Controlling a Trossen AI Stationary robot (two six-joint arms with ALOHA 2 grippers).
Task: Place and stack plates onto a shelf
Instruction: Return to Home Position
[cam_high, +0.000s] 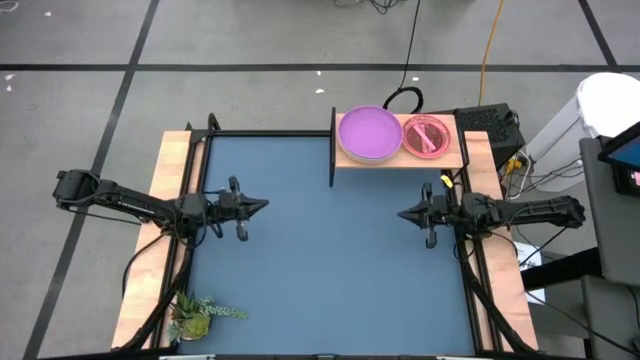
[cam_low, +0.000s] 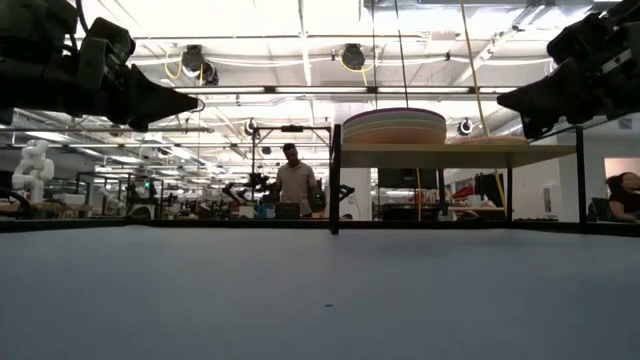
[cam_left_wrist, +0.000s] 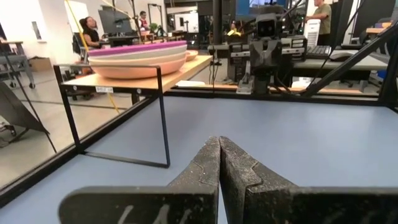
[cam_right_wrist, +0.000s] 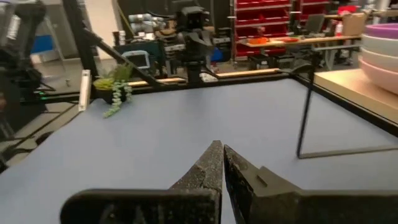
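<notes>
The shelf (cam_high: 398, 157), a light-wood board on thin black legs, stands at the table's far edge. On it sit two stacks: larger plates with the purple one on top (cam_high: 368, 133), and smaller reddish plates with a long pink utensil on top (cam_high: 428, 136). In the left wrist view the large stack (cam_left_wrist: 140, 58) shows purple, cream and salmon layers. My left gripper (cam_high: 262, 206) hovers over the table's left middle, shut and empty. My right gripper (cam_high: 403, 214) hovers at the right middle, shut and empty. Both point toward the table's centre.
A small potted plant (cam_high: 200, 315) stands at the table's near left corner. Wooden side rails (cam_high: 165, 185) run along both sides. The blue table top (cam_high: 330, 270) lies open between the arms. People stand in the room beyond the table (cam_low: 294, 180).
</notes>
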